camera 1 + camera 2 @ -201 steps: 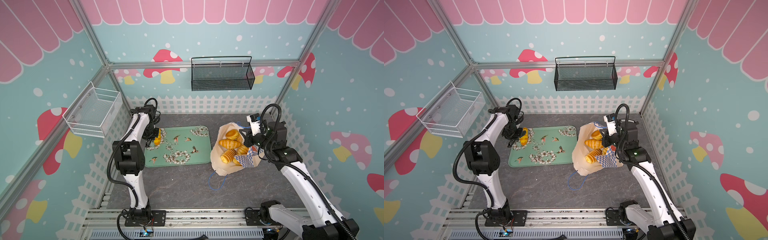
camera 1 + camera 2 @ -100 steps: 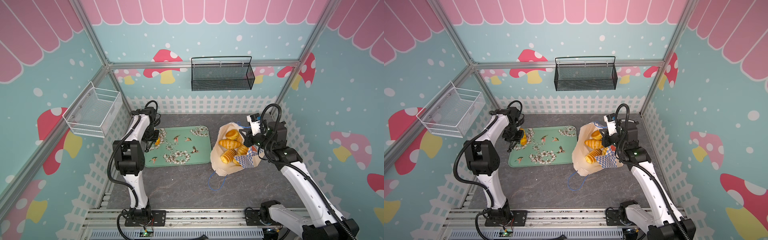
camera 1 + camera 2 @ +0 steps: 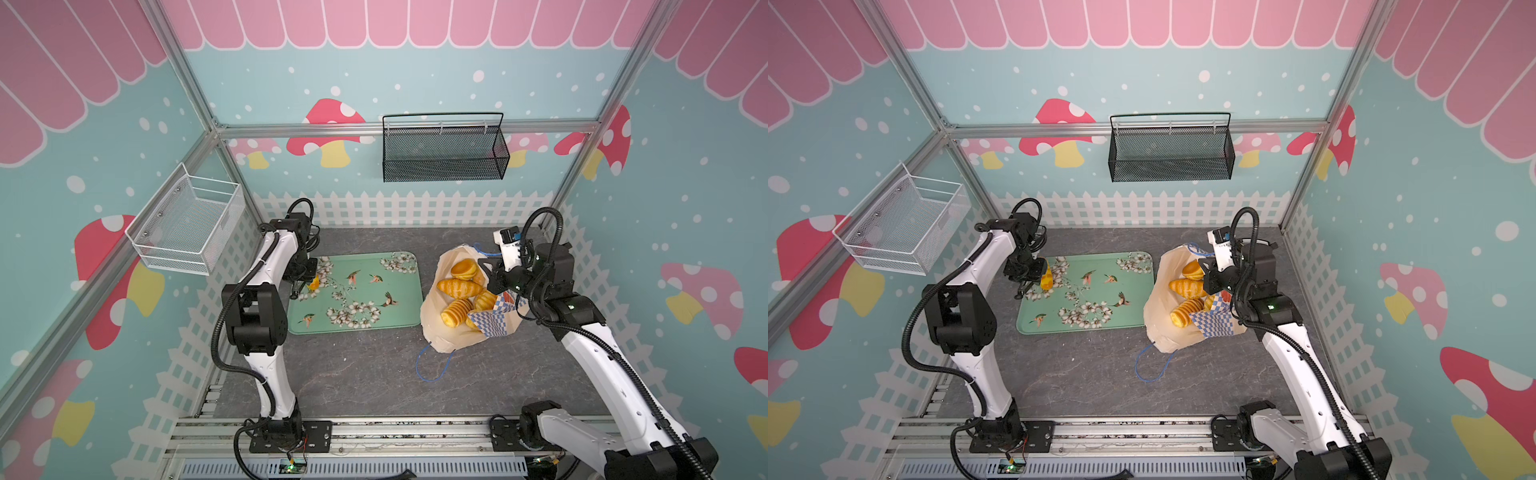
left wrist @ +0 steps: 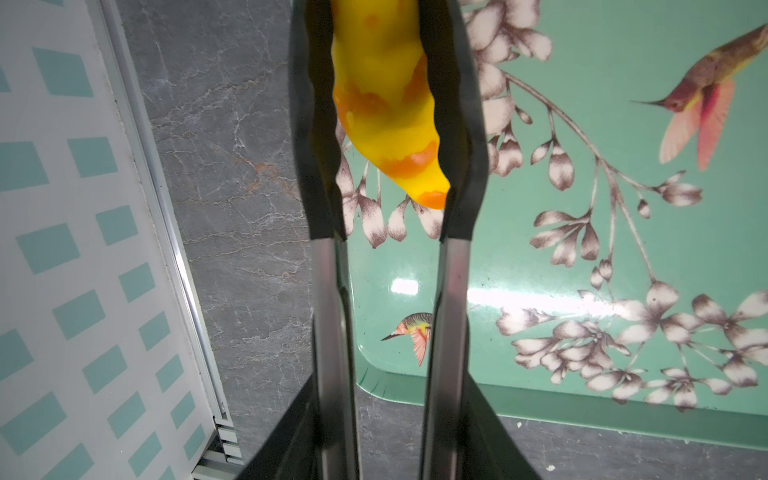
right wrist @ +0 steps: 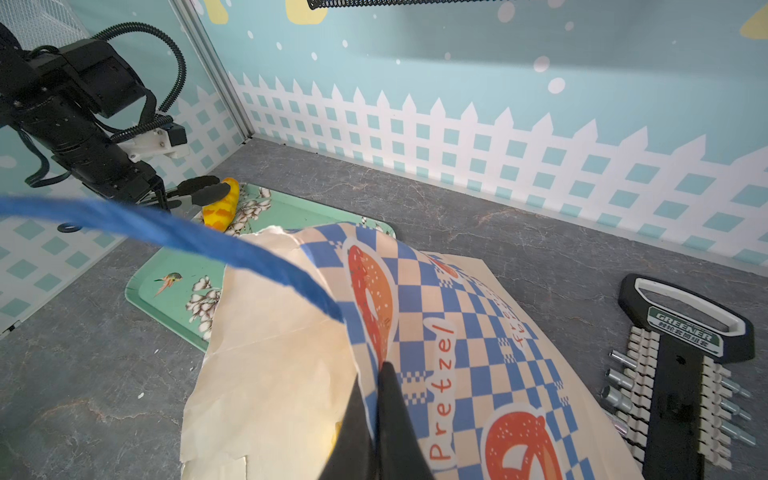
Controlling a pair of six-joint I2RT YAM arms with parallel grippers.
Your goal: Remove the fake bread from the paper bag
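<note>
Left hand (image 5: 221, 186): jaws apart, flanking a yellow-orange roll (image 4: 386, 104) on the green tray (image 4: 602, 50).
Right hand (image 5: 380, 372): pinched together on the paper bag (image 5: 282, 365) rim.

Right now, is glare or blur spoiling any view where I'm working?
Left wrist view: white glare streaks on the green tray, the fake bread itself sharp. Right wrist view: blue cord handle close to the lens, smeared out of focus; paper bag print crisp. Both top views: even light, no glare.
</note>
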